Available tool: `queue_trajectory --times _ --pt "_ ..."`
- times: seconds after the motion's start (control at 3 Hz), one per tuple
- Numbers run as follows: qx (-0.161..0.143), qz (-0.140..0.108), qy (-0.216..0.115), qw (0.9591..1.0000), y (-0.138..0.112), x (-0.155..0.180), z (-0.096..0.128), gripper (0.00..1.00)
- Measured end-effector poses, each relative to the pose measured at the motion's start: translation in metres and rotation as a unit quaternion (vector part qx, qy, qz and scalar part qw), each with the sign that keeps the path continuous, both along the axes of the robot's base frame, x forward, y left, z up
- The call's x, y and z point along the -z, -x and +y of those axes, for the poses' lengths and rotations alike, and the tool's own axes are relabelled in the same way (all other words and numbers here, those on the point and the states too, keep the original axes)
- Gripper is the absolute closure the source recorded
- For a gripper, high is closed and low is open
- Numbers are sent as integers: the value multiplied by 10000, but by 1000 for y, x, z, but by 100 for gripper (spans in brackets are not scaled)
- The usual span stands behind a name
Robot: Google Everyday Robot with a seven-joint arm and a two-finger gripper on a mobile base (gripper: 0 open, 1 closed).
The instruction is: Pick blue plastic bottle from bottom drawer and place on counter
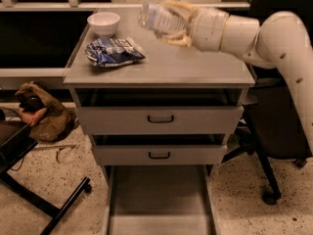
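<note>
Your gripper holds the bottle between its jaws, clear of the drawer, counter below them; only placement remains.

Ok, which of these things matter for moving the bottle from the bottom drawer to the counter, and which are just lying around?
Part of the job: blue plastic bottle, held by the gripper above the counter; bottom drawer, pulled out.

Just lying about: white bowl and snack bag on the counter; two upper drawers; brown bag on the floor; office chair.
</note>
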State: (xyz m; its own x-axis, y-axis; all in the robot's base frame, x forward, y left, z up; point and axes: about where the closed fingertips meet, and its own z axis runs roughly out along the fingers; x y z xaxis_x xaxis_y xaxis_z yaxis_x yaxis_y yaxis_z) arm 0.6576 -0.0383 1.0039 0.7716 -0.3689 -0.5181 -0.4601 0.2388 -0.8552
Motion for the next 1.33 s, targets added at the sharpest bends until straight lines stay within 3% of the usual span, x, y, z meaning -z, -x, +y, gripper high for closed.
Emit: queue_trajectory --times 0.33,0.67,1.0,1.33 --pt "359 -445 894 9944 -31 -9 21 100" --pt "632 -78 1822 9812 -56 15 25 100" --pt "681 678 2518 9630 -67 64 16 100" --pt "641 1307 3065 9407 -71 98 6 100"
